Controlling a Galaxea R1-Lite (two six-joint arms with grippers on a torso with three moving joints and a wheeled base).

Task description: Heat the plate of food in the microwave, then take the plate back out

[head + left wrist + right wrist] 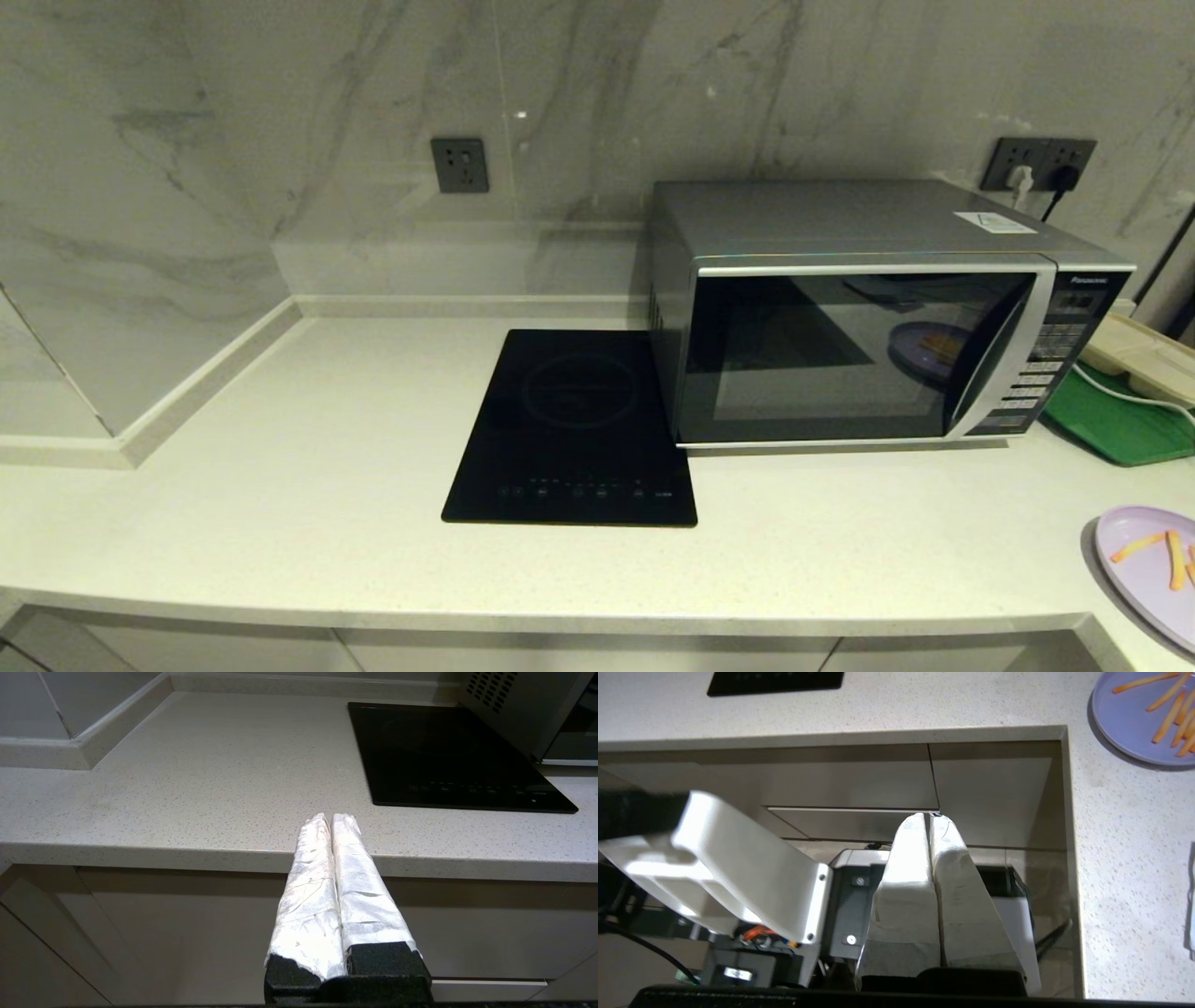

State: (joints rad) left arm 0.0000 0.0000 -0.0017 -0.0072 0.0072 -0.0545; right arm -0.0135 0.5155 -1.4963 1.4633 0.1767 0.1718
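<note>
Lilac plate of food [1144,560], silver microwave [868,308], black hob [574,429].

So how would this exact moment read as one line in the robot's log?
phase: start | microwave: door shut | plate of food: on counter, right | left gripper: shut, at counter edge | right gripper: shut, above counter height

- My left end effector [331,817] hangs before the front edge of the tabletop [210,788], its two white-wrapped fingers [310,877] pressed together with nothing between them.
- The black induction hob [448,756] lies flat on the tabletop, beyond the edge and off to one side of my fingertips.
- The microwave [518,704] stands just beside the hob, its vented side wall facing it.
- Pale cabinet fronts [140,924] sit below the tabletop edge.
</note>
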